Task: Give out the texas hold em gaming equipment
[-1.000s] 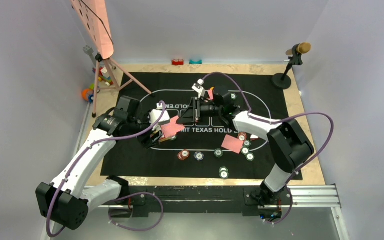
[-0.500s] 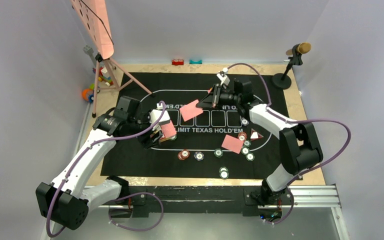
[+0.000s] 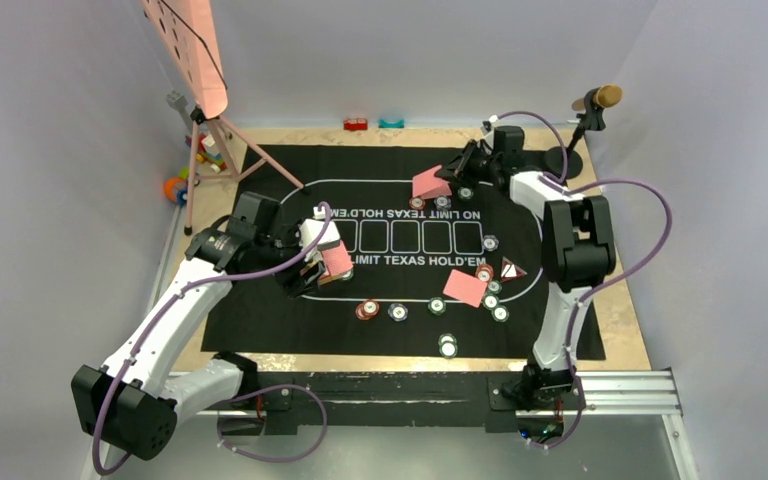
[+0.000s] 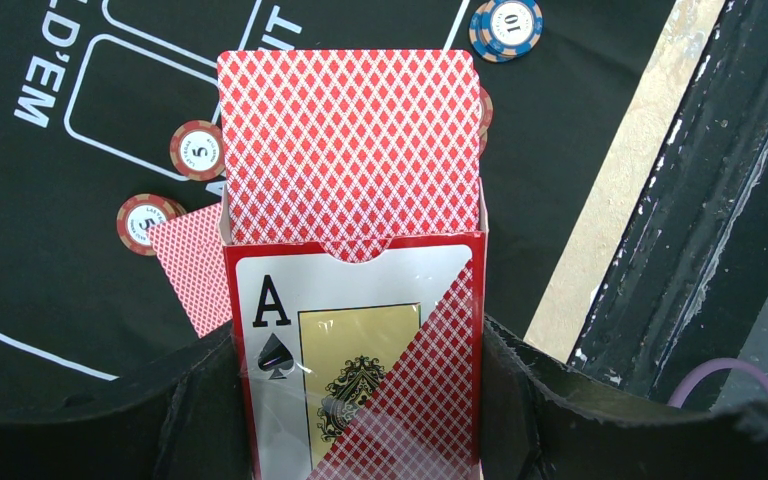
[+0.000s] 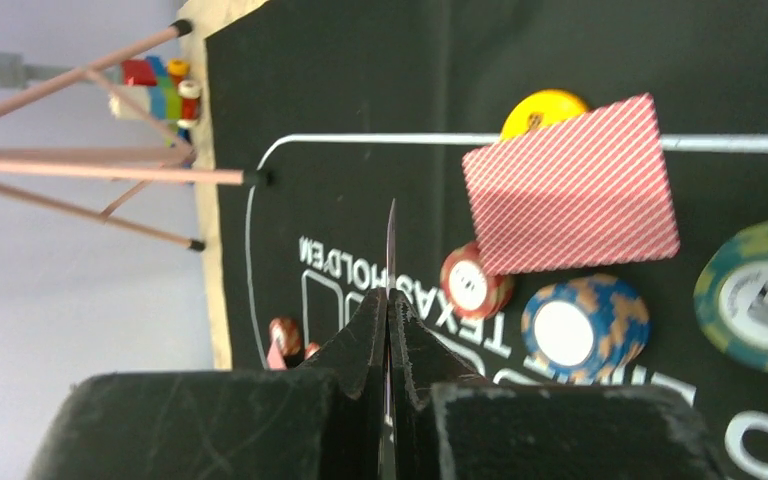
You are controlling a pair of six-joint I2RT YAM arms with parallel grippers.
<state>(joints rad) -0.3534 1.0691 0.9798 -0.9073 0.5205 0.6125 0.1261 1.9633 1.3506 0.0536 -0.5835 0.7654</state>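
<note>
Toward the far right corner of the desk, the right gripper is pinched tight on a card. The card sticks out ahead of the fingertips and shows only as a thin edge in the wrist view; from above it hangs tilted, red back up, over the mat. Beyond it on the mat lies a second card, face down, covering part of a yellow disc. A red chip sits at its corner, with a blue chip and a green chip close beside. The right arm rises from its base at the near edge, bends at the elbow and reaches to the far edge. Its wrist is rolled on its side and the gripper points toward the left edge. Nearer the left edge, the left gripper clamps a card box by its two sides, the deck standing half out of the open top. Beyond the box in the wrist view lie a face-down card and two red chips on the mat. The left arm stretches from the near left corner, forearm angled inward over the mat.
</note>
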